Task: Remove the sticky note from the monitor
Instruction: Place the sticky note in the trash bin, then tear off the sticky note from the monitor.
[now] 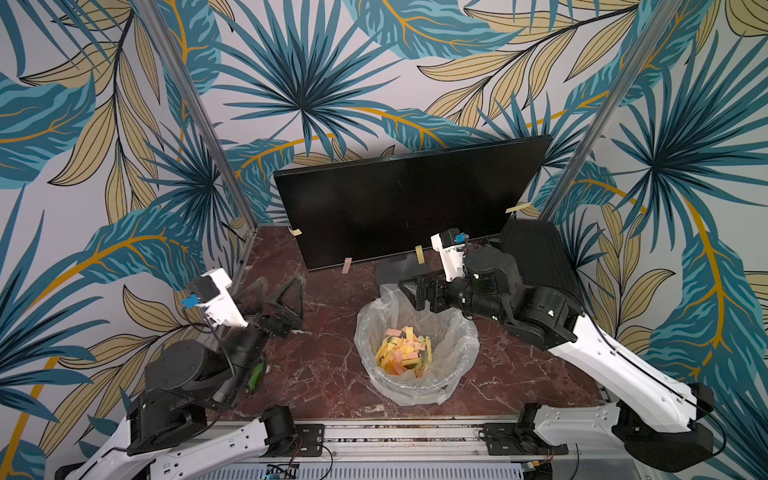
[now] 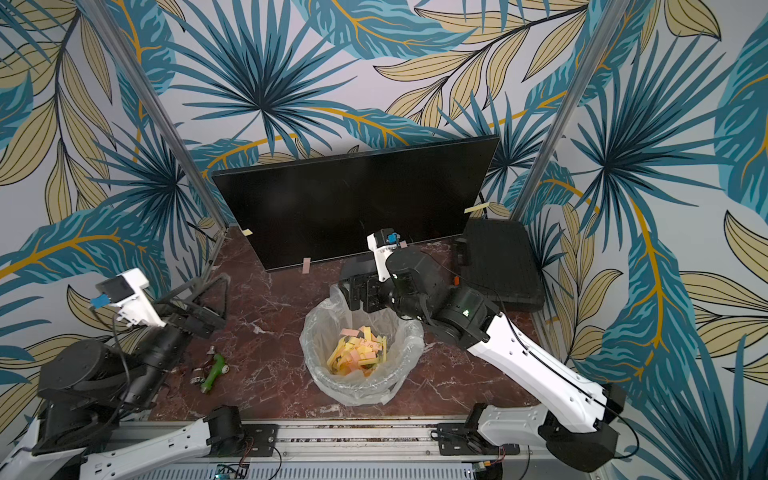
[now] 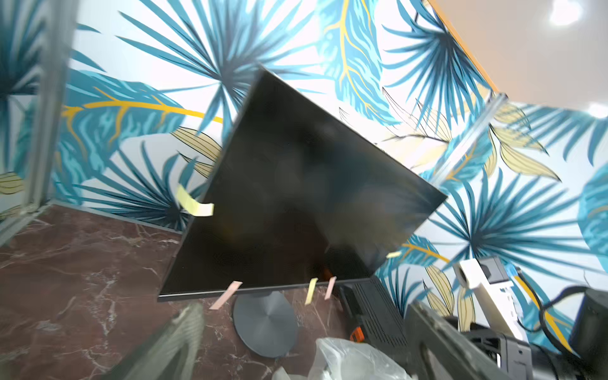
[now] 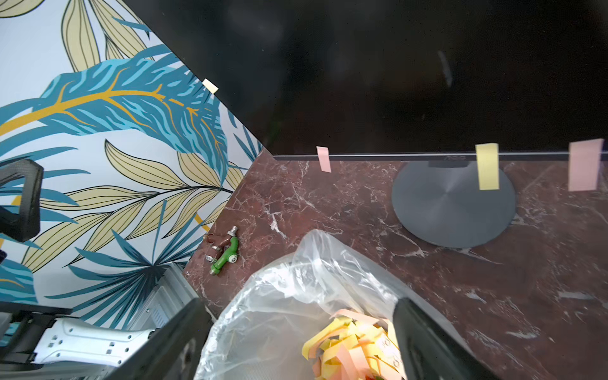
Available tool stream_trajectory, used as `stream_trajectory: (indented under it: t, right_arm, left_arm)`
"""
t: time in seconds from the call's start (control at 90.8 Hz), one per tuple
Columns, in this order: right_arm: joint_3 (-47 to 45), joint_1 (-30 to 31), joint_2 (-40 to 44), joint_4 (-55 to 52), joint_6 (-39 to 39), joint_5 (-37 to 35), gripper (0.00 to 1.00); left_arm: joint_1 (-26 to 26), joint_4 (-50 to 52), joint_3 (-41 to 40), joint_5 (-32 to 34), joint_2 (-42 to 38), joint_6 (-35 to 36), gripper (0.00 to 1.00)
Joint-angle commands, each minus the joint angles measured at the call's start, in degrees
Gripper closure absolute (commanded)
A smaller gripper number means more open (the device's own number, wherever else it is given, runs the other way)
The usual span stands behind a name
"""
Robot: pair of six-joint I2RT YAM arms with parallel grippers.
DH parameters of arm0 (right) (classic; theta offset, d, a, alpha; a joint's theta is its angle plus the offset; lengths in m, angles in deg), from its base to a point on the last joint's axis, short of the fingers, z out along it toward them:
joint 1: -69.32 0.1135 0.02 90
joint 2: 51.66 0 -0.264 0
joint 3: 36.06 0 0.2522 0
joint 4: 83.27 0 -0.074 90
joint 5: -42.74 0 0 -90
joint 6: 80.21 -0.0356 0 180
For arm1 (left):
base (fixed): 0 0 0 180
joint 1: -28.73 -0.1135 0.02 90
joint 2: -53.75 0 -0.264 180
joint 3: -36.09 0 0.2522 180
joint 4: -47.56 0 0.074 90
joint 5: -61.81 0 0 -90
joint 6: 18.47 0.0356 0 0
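The monitor (image 1: 399, 199) stands at the back of the worktop (image 1: 324, 374) on its round grey base (image 4: 454, 210), and five strips are stuck to its frame. A pink note (image 4: 324, 159), a yellow note (image 4: 487, 166) and a second pink note (image 4: 584, 169) hang from its lower edge. A pale side note (image 1: 297, 232) sits on the monitor's edge nearer the left arm, and another side strip (image 1: 517, 208) on the opposite edge. Just in front of the monitor's base a lined bin (image 1: 363, 332) holds a heap of discarded notes (image 1: 405, 351), so the job looks well under way but not finished, with five strips left to peel. The left arm is raised in front of the monitor's nearer corner. The left tool (image 2: 211, 286) is lifted and aimed at the screen, blurred, its fingers spread wide with nothing between them. The right arm reaches in with a bent elbow and lays the right tool (image 1: 409, 293) sideways over the bin's rim nearest the monitor, likewise wide open and empty.
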Motion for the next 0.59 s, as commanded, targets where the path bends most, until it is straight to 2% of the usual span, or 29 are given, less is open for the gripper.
stream_trajectory:
  t: [0.0,0.143,0.264,0.374,0.441,0.485,0.584]
  right_arm:
    - [2.2,0.4,-2.6,3.8,-0.5,5.0,0.1]
    - [4.8,1.7,-5.9,4.7,-0.7,6.1,0.1]
    - [6.9,3.0,-8.1,4.8,-0.4,6.2,0.1]
    - [7.6,3.8,-9.4,5.1,-0.7,6.0,0.1]
    - [7.9,4.4,-10.1,5.5,-1.0,5.9,0.1]
    - [8.3,4.8,-10.7,5.6,-1.1,5.8,0.1]
    - [9.7,5.5,-12.2,5.3,-1.1,5.3,0.1]
  left_arm:
    - [0.1,0.0,0.5,10.2,-2.4,2.2,0.0]
    - [3.7,-2.1,3.8,17.2,-2.9,7.7,0.0]
    - [13.5,-5.1,5.7,25.9,-2.5,15.4,0.0]
    - [24.5,-23.7,1.9,33.6,-6.4,31.0,0.0]
    - [29.7,-27.7,0.6,35.0,-9.5,34.1,0.0]
    - [31.4,-31.3,-0.8,35.5,-11.0,38.1,0.0]
    - [31.6,-38.7,-2.1,35.5,-10.1,46.3,0.0]
